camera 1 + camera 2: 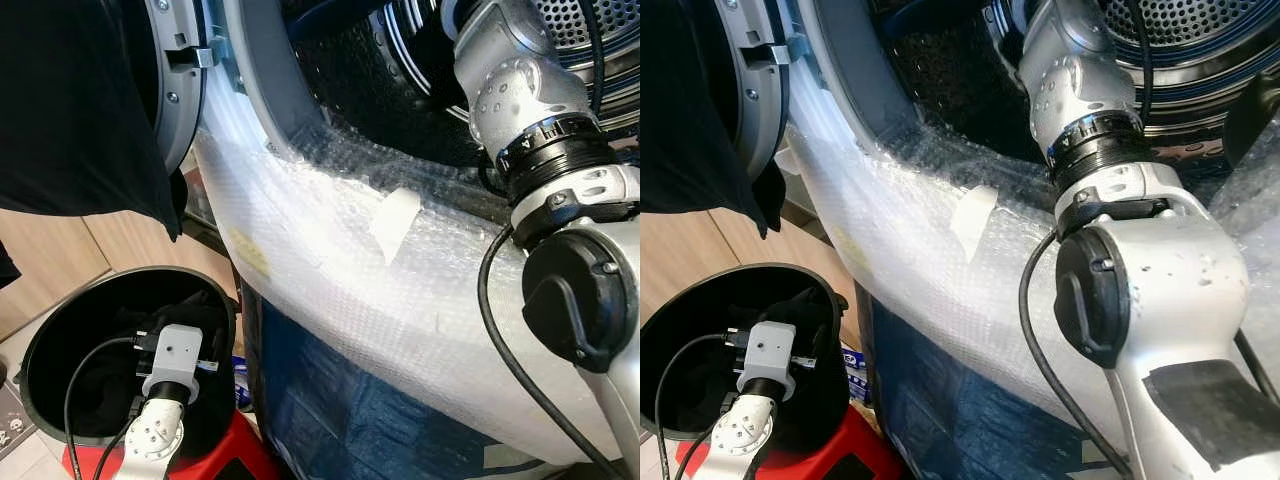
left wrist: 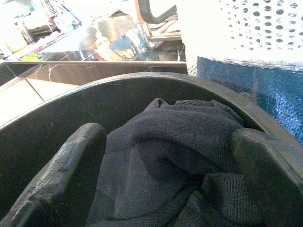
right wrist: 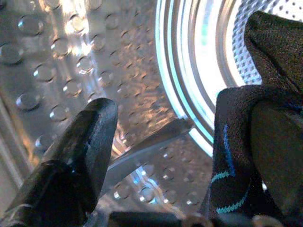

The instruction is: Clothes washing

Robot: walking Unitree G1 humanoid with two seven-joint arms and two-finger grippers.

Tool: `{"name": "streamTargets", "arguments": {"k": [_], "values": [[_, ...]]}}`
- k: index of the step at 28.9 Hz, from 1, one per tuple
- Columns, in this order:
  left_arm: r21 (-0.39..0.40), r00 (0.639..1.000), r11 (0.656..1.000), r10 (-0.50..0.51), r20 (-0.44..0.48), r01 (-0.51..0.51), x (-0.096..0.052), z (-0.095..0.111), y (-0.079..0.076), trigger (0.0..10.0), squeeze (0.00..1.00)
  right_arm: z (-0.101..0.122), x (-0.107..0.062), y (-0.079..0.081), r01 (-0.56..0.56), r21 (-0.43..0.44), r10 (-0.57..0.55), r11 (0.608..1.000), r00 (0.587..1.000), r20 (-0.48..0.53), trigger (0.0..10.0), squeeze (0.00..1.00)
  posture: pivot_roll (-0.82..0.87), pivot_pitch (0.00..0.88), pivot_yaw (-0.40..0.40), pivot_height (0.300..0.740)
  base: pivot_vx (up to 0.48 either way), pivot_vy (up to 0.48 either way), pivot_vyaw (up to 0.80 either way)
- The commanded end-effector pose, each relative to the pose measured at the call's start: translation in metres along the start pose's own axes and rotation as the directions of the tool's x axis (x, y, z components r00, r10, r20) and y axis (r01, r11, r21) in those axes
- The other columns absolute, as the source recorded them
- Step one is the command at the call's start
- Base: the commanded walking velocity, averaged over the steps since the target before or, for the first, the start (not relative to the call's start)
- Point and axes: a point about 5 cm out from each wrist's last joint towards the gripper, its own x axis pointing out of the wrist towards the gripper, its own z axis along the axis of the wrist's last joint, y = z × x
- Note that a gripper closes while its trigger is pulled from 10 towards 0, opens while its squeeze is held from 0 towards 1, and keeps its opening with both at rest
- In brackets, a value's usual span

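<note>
- Right gripper [image 3: 165,142] reaching deep inside the washing machine drum [image 3: 61,71], fingers spread wide; a dark garment with teal stitching [image 3: 236,156] draped over one finger, nothing pinched between the two.
- Right arm [image 1: 1110,180] stretched from the near right up through the machine's round opening, a black cable [image 1: 1035,340] looping beside its elbow.
- Left gripper [image 2: 161,179] lowered into the black bucket [image 1: 60,330] at the near left, fingers wide apart on either side of a dark knit garment [image 2: 180,142], not closed on it.
- Bucket standing on a red stool [image 1: 235,450], just beside the machine's front.
- Bubble wrap [image 1: 330,270] laid over the machine's lower rim, a strip of pale tape [image 1: 395,222] stuck on it; blue sheeting [image 1: 330,410] below.
- Black cloth [image 1: 70,100] hanging at the far left over the open machine door [image 1: 180,90].
- Wooden cabinet fronts past the bucket.
</note>
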Motion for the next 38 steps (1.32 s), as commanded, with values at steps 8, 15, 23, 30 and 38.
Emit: {"name": "streamTargets", "arguments": {"k": [8,15,23,30,38], "values": [[0.006,0.992,0.997,-0.082,-0.094,0.083,-0.01,-0.018,-0.012,10.0,0.0,0.028,-0.002,-0.02,0.215,-0.365,-0.143,0.906,0.966,0.214,10.0,0.9,0.02,0.063,-0.039,0.74,0.0,0.0,0.0],[0.007,0.991,0.996,-0.084,-0.1,0.085,-0.013,-0.02,-0.011,10.0,0.0,0.03,-0.004,-0.028,0.293,-0.378,-0.198,0.878,0.942,0.271,10.0,0.0,0.02,0.079,-0.037,0.74,0.0,0.0,0.0],[0.005,0.989,0.995,-0.102,-0.103,0.103,-0.016,-0.02,-0.011,10.0,0.0,-0.002,-0.002,0.003,0.01,-0.025,-0.009,1.0,0.999,0.036,10.0,0.0,0.02,0.074,-0.027,0.74,0.0,0.0,0.0],[0.011,0.99,0.994,-0.106,-0.094,0.108,-0.015,-0.019,-0.011,10.0,0.0,-0.004,-0.006,-0.003,0.119,-0.604,-0.008,0.788,0.983,0.184,10.0,0.0,0.03,0.049,-0.027,0.74,0.0,0.0,0.0],[0.003,0.992,0.995,-0.094,-0.087,0.095,-0.013,-0.016,-0.01,10.0,0.0,-0.019,-0.007,-0.002,-0.019,-0.34,0.046,0.94,0.996,0.072,10.0,0.0,0.03,0.068,-0.039,0.74,0.0,0.0,0.0]]}}
